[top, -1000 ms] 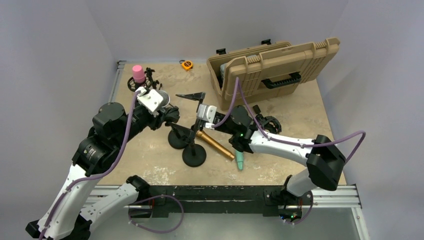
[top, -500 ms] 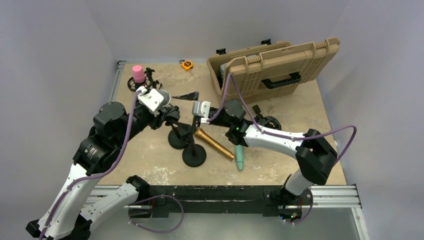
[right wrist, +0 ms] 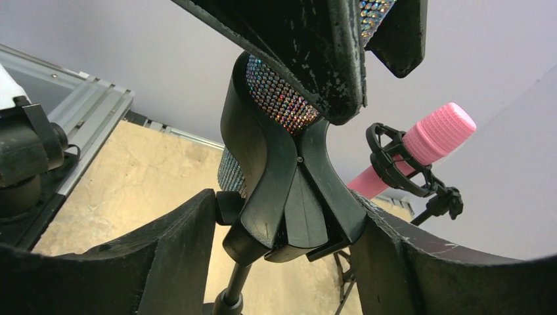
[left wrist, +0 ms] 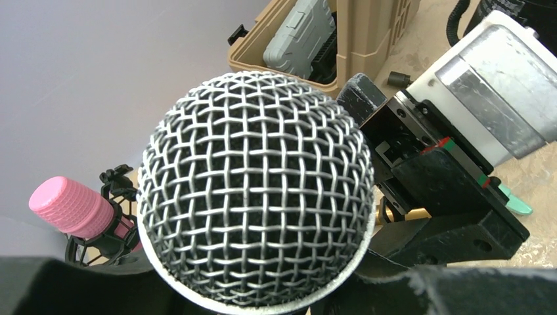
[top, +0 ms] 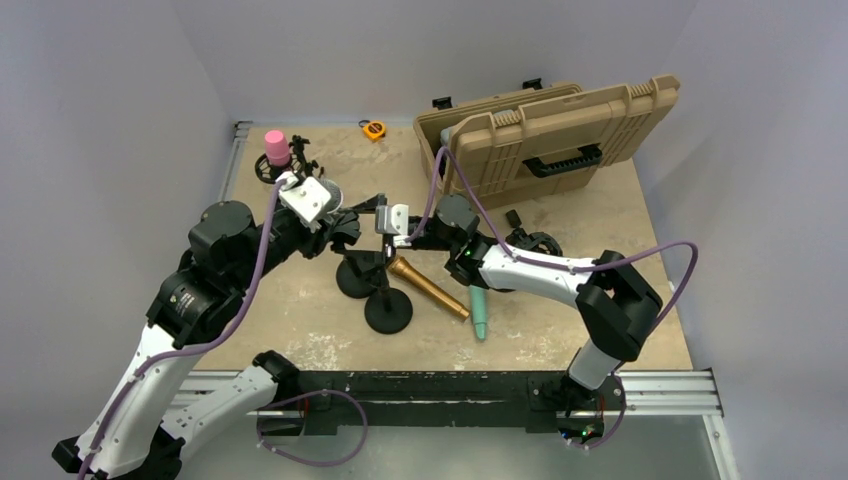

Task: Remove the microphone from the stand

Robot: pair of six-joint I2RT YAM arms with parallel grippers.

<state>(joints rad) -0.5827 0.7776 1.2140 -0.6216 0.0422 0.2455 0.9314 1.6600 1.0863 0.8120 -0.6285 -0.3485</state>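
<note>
The microphone has a silver mesh head [left wrist: 256, 190] and a rhinestone body [right wrist: 282, 98]. It sits in the black clip [right wrist: 295, 190] of a stand with a round base [top: 388, 312]. My left gripper [top: 338, 222] is shut on the microphone body just below the head [top: 328, 196]. Its dark fingers [right wrist: 315, 52] show at the top of the right wrist view. My right gripper [top: 383, 215] is part open around the clip, with one finger [right wrist: 131, 262] against the clip's side knob and the other against its opposite side.
A second round stand base [top: 355, 280] sits beside the first. A gold microphone [top: 430, 290] and a teal one [top: 480, 318] lie on the table. A pink microphone in a shock mount [top: 275, 148] stands back left. An open tan case [top: 540, 140] and a yellow tape measure [top: 373, 129] are at the back.
My right gripper has moved down at the stand and its fingers have come in around the clip. My left gripper has stayed on the microphone.
</note>
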